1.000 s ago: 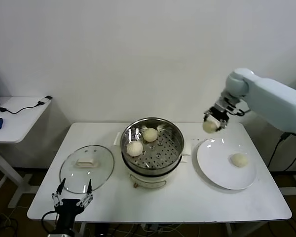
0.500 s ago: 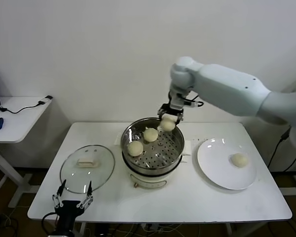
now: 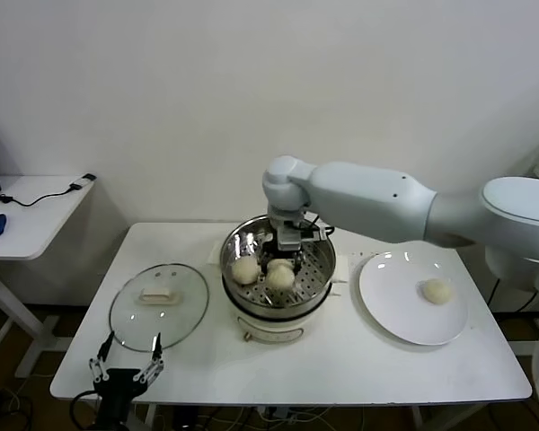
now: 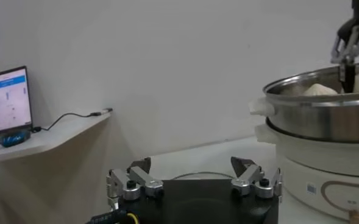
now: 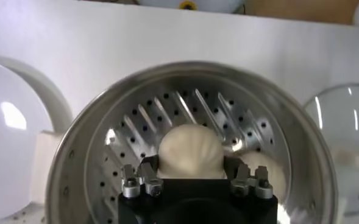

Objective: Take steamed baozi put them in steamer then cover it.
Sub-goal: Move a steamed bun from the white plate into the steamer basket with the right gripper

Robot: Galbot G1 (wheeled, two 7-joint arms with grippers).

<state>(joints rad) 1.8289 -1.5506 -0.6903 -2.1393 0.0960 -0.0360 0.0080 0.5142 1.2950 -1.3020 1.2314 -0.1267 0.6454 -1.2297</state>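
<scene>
The steel steamer (image 3: 316, 280) stands mid-table on its white base. My right gripper (image 3: 282, 262) reaches down inside it, shut on a cream-white baozi (image 3: 279, 277) held low over the perforated tray. The right wrist view shows that baozi (image 5: 191, 151) between the fingers of my right gripper (image 5: 190, 163), with another baozi (image 5: 263, 170) beside it. One more baozi (image 3: 243, 268) lies in the pot. A last baozi (image 3: 436, 290) lies on the white plate (image 3: 391, 310). My left gripper (image 3: 126, 368) is open and empty at the table's front-left edge, as the left wrist view (image 4: 191, 173) also shows.
The glass lid (image 3: 157, 305) lies flat on the table left of the steamer, just behind my left gripper. A side table (image 3: 31, 211) with cables stands at the far left. The right arm spans above the plate and the steamer's right side.
My right gripper carried the baozi from above the plate leftward over the steamer's rim and lowered it into the pot. The left arm stayed nearly still.
</scene>
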